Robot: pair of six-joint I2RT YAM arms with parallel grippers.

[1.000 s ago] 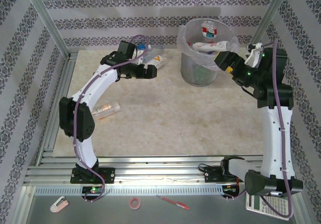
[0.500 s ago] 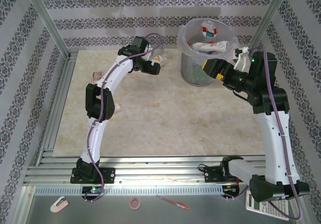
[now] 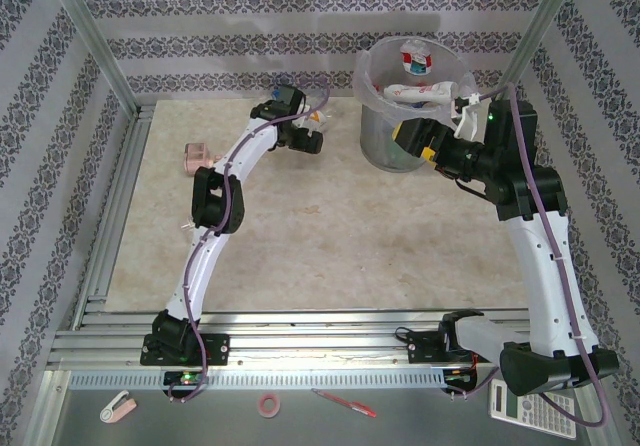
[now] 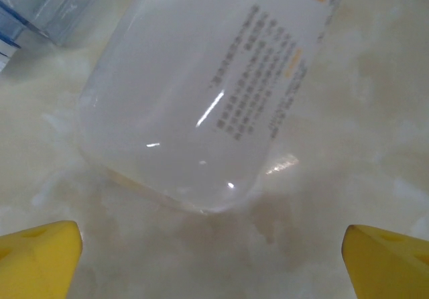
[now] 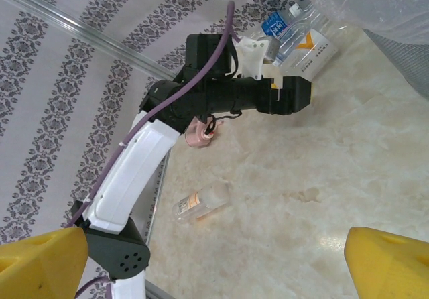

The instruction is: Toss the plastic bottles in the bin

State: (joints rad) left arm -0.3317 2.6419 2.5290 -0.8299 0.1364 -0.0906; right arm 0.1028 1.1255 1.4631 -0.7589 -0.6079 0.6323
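One orange-labelled bottle (image 4: 201,91), cap end cut off, lies just ahead of left gripper (image 4: 214,264), spread wide; right gripper (image 5: 214,264) near bin (image 3: 380,151), wide, empty.

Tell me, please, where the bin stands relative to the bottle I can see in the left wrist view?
Observer: The bin stands to the right of that bottle in the top view, apart from it.
Operator: Is anything inside it?
Observer: Yes, several bottles; a red-and-white bottle lies on top.
Operator: And where is the other arm, please?
Observer: The right end effector is open and empty, close to the bin's near wall.
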